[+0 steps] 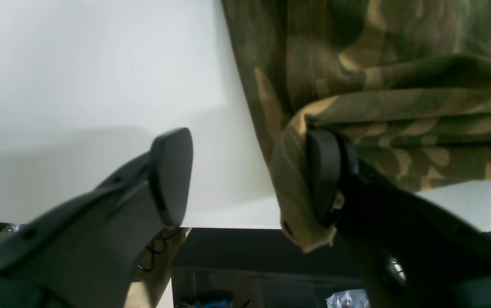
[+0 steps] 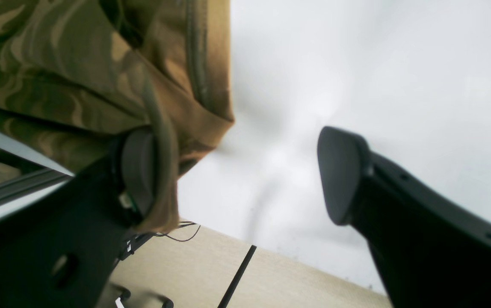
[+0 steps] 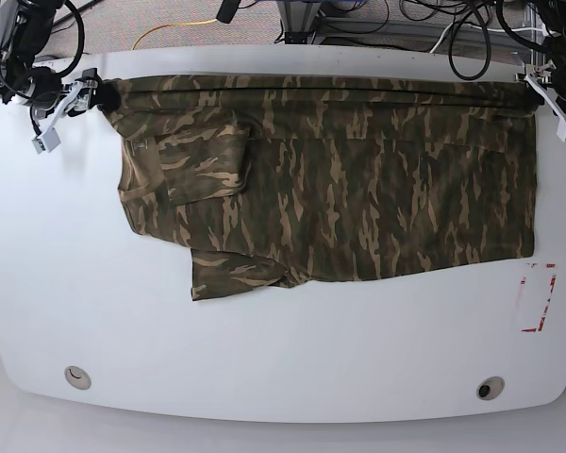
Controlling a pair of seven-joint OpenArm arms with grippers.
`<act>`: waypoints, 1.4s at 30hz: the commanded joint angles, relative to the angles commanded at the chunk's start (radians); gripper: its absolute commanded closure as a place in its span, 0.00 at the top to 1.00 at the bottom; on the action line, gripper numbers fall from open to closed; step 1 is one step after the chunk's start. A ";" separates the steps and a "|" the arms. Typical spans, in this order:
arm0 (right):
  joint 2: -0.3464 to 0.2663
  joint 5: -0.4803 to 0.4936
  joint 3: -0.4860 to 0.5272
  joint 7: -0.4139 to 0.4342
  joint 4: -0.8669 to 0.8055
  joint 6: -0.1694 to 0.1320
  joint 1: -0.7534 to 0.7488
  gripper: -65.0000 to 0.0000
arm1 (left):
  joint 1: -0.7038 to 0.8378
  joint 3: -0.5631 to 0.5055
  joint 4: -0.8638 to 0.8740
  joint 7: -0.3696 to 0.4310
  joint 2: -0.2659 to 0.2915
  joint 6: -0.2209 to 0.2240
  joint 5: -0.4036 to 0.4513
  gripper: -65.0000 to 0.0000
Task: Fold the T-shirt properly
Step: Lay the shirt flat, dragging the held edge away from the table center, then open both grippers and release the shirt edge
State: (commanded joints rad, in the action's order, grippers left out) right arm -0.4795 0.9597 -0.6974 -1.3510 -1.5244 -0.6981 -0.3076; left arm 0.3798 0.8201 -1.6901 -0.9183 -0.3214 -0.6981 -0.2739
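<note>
The camouflage T-shirt (image 3: 358, 189) lies spread across the white table (image 3: 264, 359), its far edge folded over along the back and one sleeve sticking out at the front left. My left gripper (image 1: 247, 171) is open at the shirt's far right corner (image 3: 547, 94). A fold of the T-shirt (image 1: 399, 85) drapes over its right finger (image 1: 322, 179). At the far left corner (image 3: 71, 102) my right gripper (image 2: 239, 171) is open too, and the brown hem of the T-shirt (image 2: 57, 64) hangs over its left finger (image 2: 138, 171).
A red-outlined rectangle (image 3: 536, 297) is marked on the table at the right. Two round holes (image 3: 75, 377) (image 3: 491, 388) sit near the front edge. Cables (image 3: 472, 38) and stands crowd the floor behind the table's back edge (image 1: 228, 222).
</note>
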 joint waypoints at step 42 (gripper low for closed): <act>0.048 -0.040 -0.012 0.000 -0.144 0.000 -0.126 0.74 | 0.043 0.064 0.021 -0.301 -0.055 0.000 -0.361 0.55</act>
State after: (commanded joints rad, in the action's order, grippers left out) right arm -0.4319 0.9198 -0.7096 -1.3510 -1.6686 -0.6981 -0.4335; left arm 0.4227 0.8846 -1.6686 -1.2190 -0.3767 -0.6981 -0.6345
